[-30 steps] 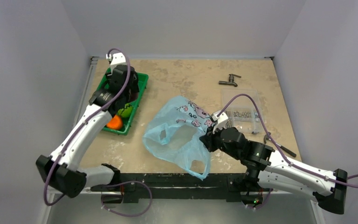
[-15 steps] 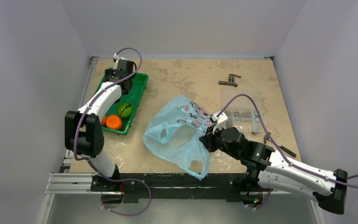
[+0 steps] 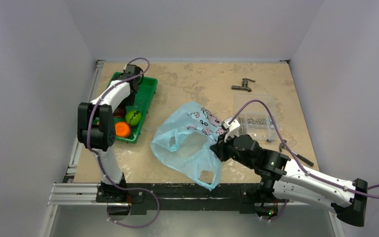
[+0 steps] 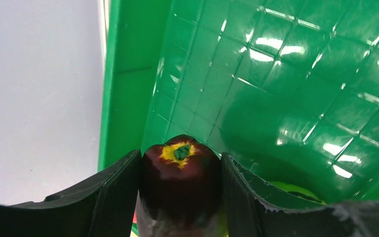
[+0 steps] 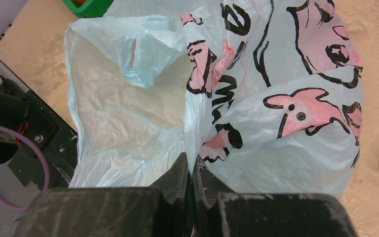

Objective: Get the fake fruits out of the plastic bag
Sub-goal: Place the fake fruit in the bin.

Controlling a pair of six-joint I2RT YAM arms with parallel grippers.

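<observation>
Maroon fruit [image 4: 180,190] in left claw [image 4: 180,159], right claw [image 5: 190,170] tight on blue bag [image 5: 286,153] (lettering [image 5: 229,89] unreadable)

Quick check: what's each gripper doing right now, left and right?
Left gripper: closed on the maroon fruit, above the green tray.
Right gripper: shut, pinching the plastic bag at its edge.

Bright, even lt; glare on tray [image 4: 276,64].
</observation>
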